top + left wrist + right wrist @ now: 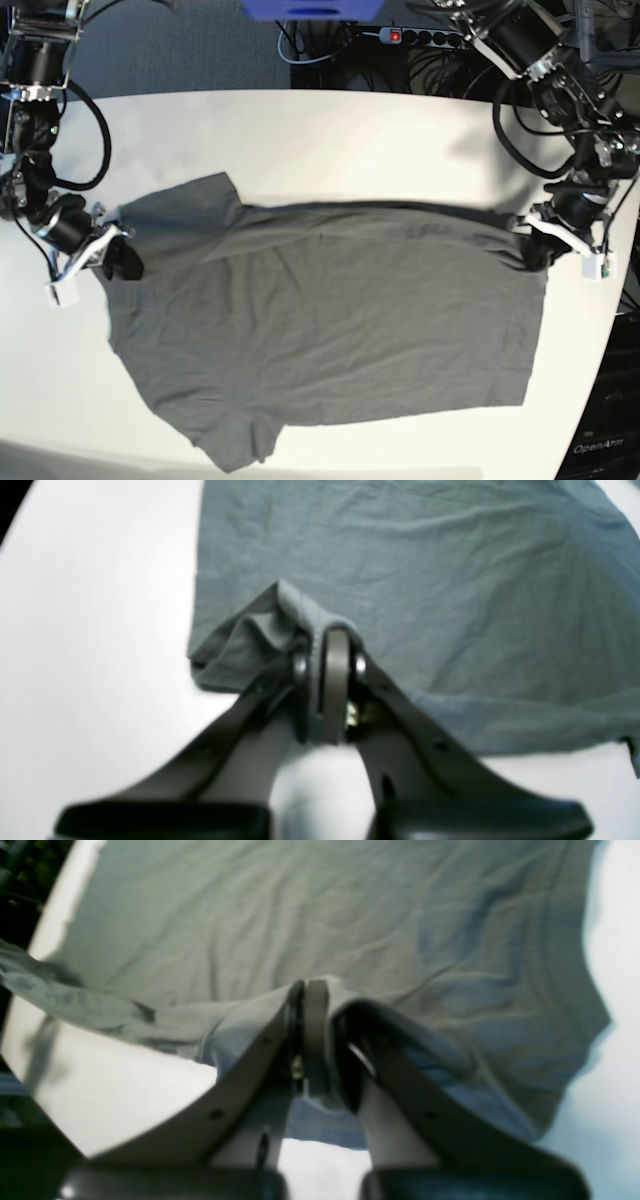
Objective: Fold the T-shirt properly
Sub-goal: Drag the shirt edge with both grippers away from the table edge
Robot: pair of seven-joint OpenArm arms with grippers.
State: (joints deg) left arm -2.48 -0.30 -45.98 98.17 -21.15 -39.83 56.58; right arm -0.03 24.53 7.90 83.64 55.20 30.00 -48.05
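Closest to the left wrist camera, the left gripper (330, 667) is clamped tight on a bunched fold of the T-shirt (425, 580), right at a hem corner; the cloth puckers up into a small ridge between the closed jaws. Same story at the right wrist camera: right gripper (312, 1005) fully closed on a pinch of T-shirt (310, 915) fabric, near what looks like the sleeve or shoulder edge (blur makes the exact seam hard to call).

Farther out, base view: T-shirt (330, 320) lies spread mostly flat on the white table (300, 130), collar end toward the view's left, hem toward the right. Right gripper (112, 255) holds the shoulder side, left gripper (545, 245) the far hem corner, well apart, both on the edge away from the camera.

Handling judgement: light, limp jersey, no stiffness; it will sag and drape between the two grip points and drag on the tabletop. Wrinkles already run across the body. Best holds are seamed edges and corners, where doubled cloth resists slipping from the pinch.
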